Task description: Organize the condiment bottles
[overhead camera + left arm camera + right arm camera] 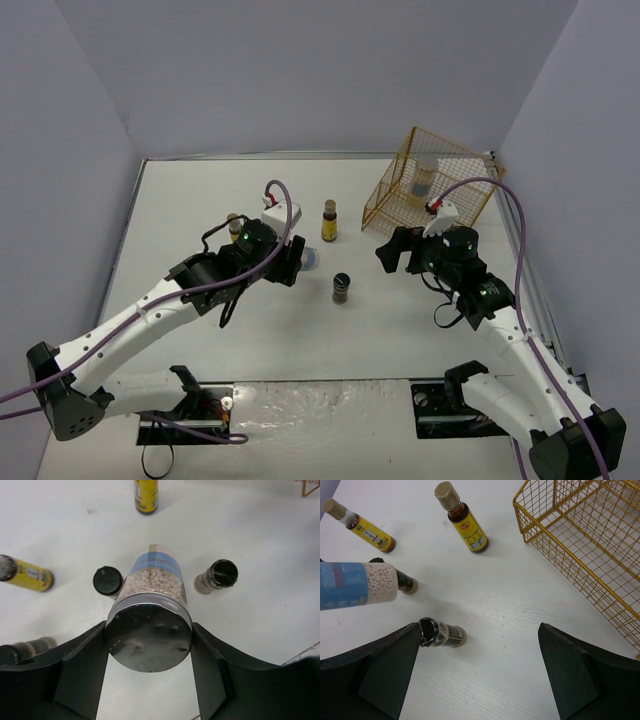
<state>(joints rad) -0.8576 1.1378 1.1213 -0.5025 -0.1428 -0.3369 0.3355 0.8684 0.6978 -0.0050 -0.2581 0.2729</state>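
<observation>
I read the left tool as clenched on a pale jar, one finger on each side just below the lid. In its wrist view, one yellow bottle stands far left on the desk and another stands ahead. One dark jar is just left of the held jar and a second is near its right. The right tool is released and empty, above bare desk. At far right, the rack holds another pale jar, upright.
</observation>
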